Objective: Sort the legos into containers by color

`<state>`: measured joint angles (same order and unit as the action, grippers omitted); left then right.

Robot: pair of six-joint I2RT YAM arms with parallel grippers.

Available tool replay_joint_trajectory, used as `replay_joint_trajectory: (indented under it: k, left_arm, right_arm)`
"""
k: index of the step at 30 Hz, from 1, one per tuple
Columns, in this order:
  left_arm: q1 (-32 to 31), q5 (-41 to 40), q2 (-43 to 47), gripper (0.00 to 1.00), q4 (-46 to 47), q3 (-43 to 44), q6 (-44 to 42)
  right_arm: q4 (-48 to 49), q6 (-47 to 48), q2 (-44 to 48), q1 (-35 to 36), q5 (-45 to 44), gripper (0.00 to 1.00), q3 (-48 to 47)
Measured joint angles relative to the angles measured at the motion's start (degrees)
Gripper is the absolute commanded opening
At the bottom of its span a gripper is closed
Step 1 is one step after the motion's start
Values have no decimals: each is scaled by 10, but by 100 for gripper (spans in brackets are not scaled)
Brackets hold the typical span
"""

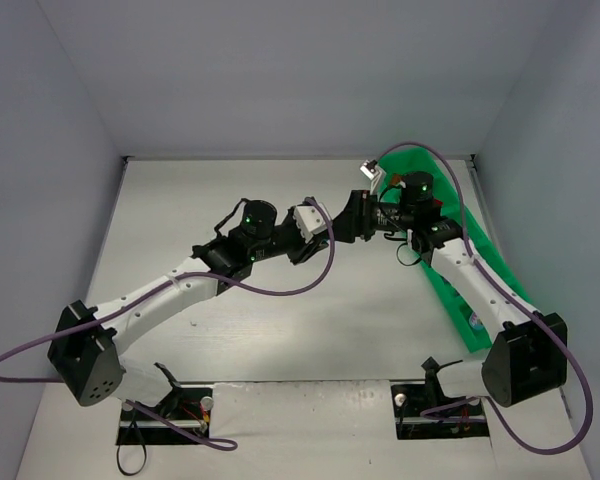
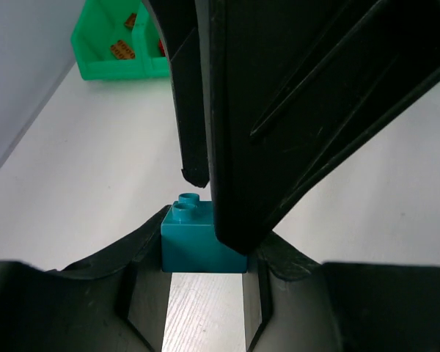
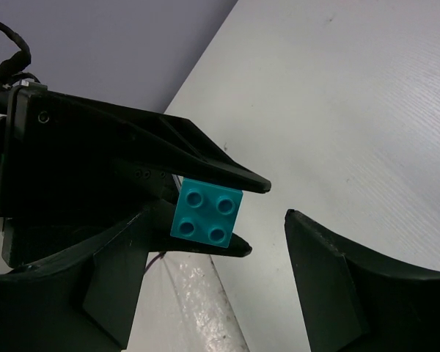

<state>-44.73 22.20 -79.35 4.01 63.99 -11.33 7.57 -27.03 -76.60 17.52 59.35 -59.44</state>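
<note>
Jaws of my left gripper (image 2: 205, 253) are clamped on the teal brick (image 3: 207, 213), held over the middle of the worktop (image 1: 280, 330); jaws of my right gripper (image 3: 221, 214) stand apart with that brick between them; the green tray (image 1: 425, 165) lies to the right.

My table (image 1: 310, 320) is white with a faint wood grain. One long green tray (image 1: 448, 290) lies directly on it along the right edge. It runs at a slant from the far right corner toward the near right corner.
</note>
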Motion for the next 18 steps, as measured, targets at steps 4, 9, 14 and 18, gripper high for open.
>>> replay_joint_trajectory:
  k: [4, 9, 14, 18]
  left_arm:
    - [0, 0, -6, 2, -2, 2, 0]
    - [-3, 0, -11, 2, -3, 3, -2]
    - [-4, 0, -11, 2, -7, 3, -3]
    - [-4, -3, -11, 4, -8, 4, -5]
  right_arm:
    - [3, 0, 0, 8, -7, 67, 0]
    - [5, 0, 0, 15, -15, 62, 1]
    - [10, -1, 0, 22, -17, 45, 5]
    - [13, -2, -1, 26, -26, 30, 8]
